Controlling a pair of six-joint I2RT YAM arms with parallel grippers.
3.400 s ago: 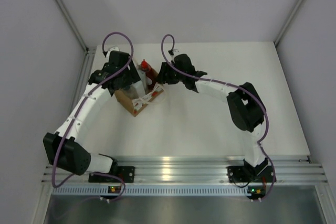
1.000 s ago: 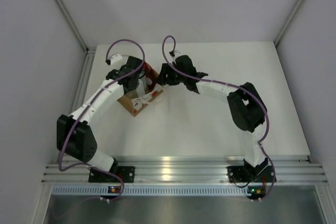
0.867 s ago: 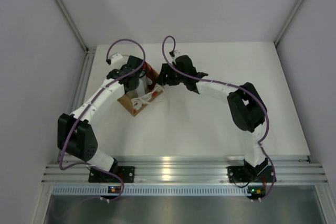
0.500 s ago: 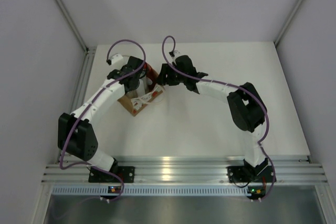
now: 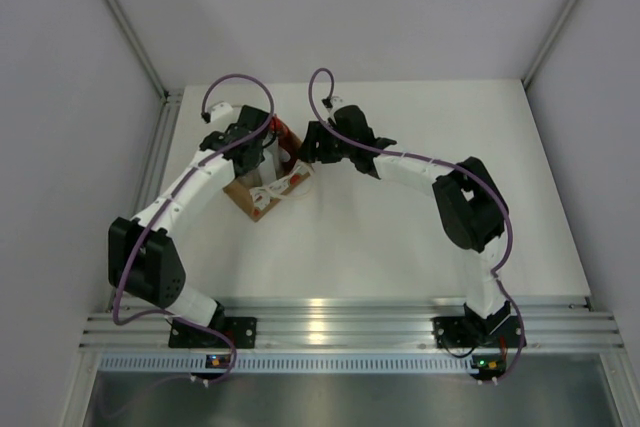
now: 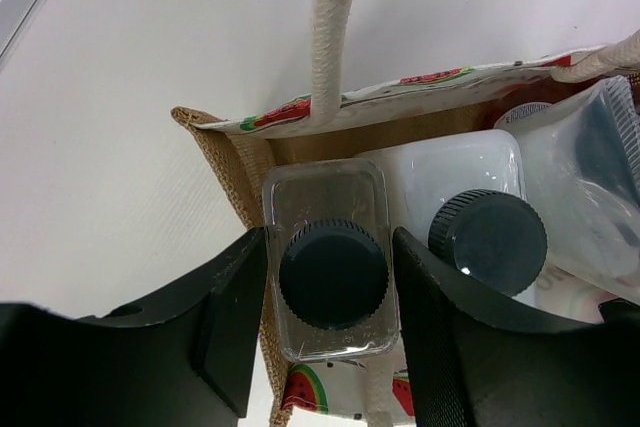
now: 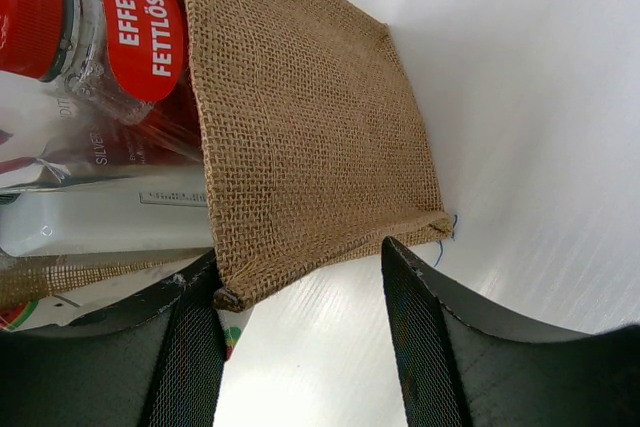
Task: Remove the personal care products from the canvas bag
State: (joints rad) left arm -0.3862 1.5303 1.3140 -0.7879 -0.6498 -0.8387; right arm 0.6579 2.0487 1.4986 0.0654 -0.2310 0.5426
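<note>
The canvas bag (image 5: 262, 197) stands at the table's back left, between both arms. In the left wrist view my left gripper (image 6: 330, 247) reaches down into the bag (image 6: 250, 162), and its fingers (image 6: 230, 327) press both sides of the clear bottle with the dark cap (image 6: 330, 272). The white bottle with a dark cap (image 6: 487, 242) stands beside it, and the silvery pouch (image 6: 590, 177) lies further right. My right gripper (image 7: 298, 257) is open, its jaws astride a top corner of the bag (image 7: 300, 117). The red bottle (image 7: 130, 32), the pouch (image 7: 90, 162) and the white bottle (image 7: 100, 222) show there too.
A white rope handle (image 6: 330, 37) loops over the bag's mouth beside my left gripper. The side wall and its metal rail (image 5: 160, 147) run close to the bag on the left. The white table (image 5: 420, 237) stretches to the right and front.
Since the earliest frame my left arm has swung right and lowered its gripper over the bag's mouth. In the last second almost nothing has moved. The right arm has stayed put.
</note>
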